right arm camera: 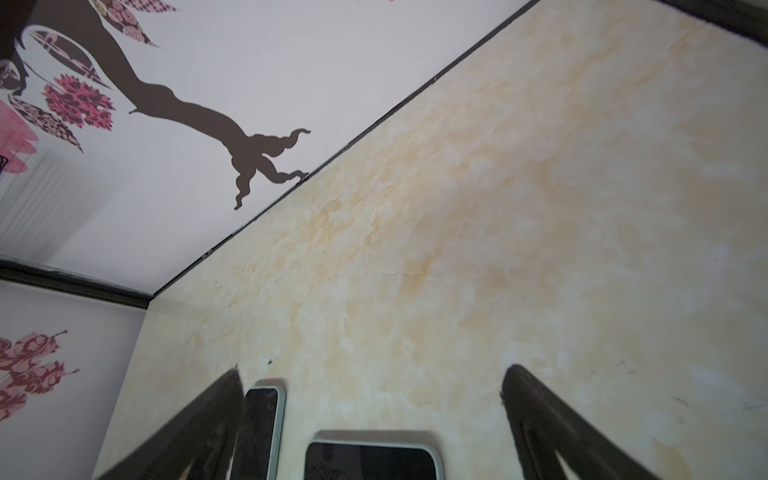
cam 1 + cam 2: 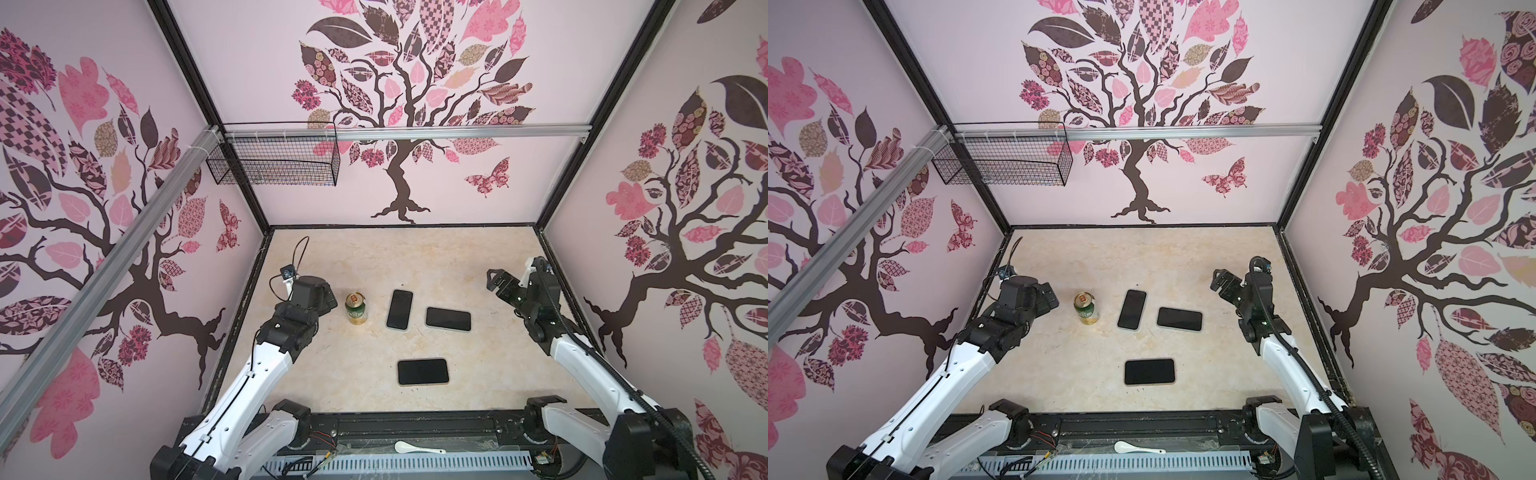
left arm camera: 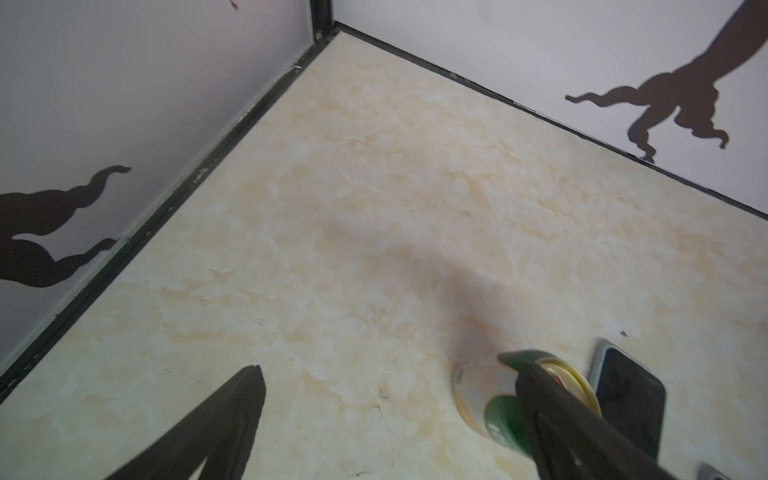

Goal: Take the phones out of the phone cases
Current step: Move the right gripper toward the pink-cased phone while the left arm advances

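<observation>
Three black-screened phones lie face up on the marble tabletop, each with a pale case rim round it. One phone point(image 2: 400, 309) point(image 2: 1132, 309) lies lengthwise at the centre. A second phone point(image 2: 448, 319) point(image 2: 1180, 319) lies crosswise just right of it. A third phone point(image 2: 423, 372) point(image 2: 1149, 372) lies nearer the front. My left gripper point(image 2: 322, 297) point(image 3: 390, 370) hovers open left of the can, holding nothing. My right gripper point(image 2: 496, 282) point(image 1: 374, 370) hangs open at the right, past the two centre phones point(image 1: 370, 461) point(image 1: 259, 432), also holding nothing.
A green drink can point(image 2: 356, 309) point(image 3: 478, 386) stands upright between the left gripper and the centre phones. A black wire basket point(image 2: 274, 164) hangs on the back-left wall. A white spoon point(image 2: 409, 448) lies on the front rail. Walls enclose three sides.
</observation>
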Tool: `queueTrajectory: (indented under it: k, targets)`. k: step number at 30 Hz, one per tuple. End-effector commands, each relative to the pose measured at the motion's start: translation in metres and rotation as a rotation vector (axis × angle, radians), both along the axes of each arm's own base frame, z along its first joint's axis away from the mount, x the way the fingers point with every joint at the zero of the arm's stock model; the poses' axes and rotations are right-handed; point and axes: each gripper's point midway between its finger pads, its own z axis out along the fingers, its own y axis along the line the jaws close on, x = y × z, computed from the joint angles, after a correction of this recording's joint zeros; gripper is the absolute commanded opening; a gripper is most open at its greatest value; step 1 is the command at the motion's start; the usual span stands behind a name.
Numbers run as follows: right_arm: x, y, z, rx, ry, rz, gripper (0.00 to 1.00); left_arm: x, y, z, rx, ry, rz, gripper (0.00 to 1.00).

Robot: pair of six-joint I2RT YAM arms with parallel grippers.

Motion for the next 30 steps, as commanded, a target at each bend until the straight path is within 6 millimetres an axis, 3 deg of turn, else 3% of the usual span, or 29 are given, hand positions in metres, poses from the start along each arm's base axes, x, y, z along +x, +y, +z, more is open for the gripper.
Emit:
queueTrajectory:
  k: [1,10,14,16,22,26,30]
  targets:
    - [-0.013,0.026,-0.009,0.008,0.113,0.121,1.00,-0.018,-0.034,0.008,0.002,0.034,-0.146,0.98]
    - [-0.060,0.095,-0.030,-0.137,0.223,0.345,0.99,-0.057,-0.114,-0.020,0.063,0.122,-0.365,0.98]
    - [-0.093,0.122,-0.047,-0.201,0.309,0.463,1.00,-0.069,-0.142,-0.038,-0.028,0.187,-0.450,0.98]
    - [-0.110,0.126,-0.060,-0.226,0.375,0.499,1.00,-0.076,-0.151,-0.047,-0.081,0.206,-0.496,0.98]
    - [-0.148,0.125,-0.091,-0.239,0.552,0.574,1.00,-0.093,-0.158,-0.061,-0.210,0.204,-0.554,0.98]
    - [-0.163,0.141,-0.101,-0.197,0.571,0.694,1.00,-0.097,-0.154,-0.067,-0.261,0.195,-0.529,0.98]
    - [-0.172,0.156,-0.106,-0.295,0.551,0.791,0.99,-0.097,-0.143,-0.068,-0.292,0.189,-0.484,0.98]
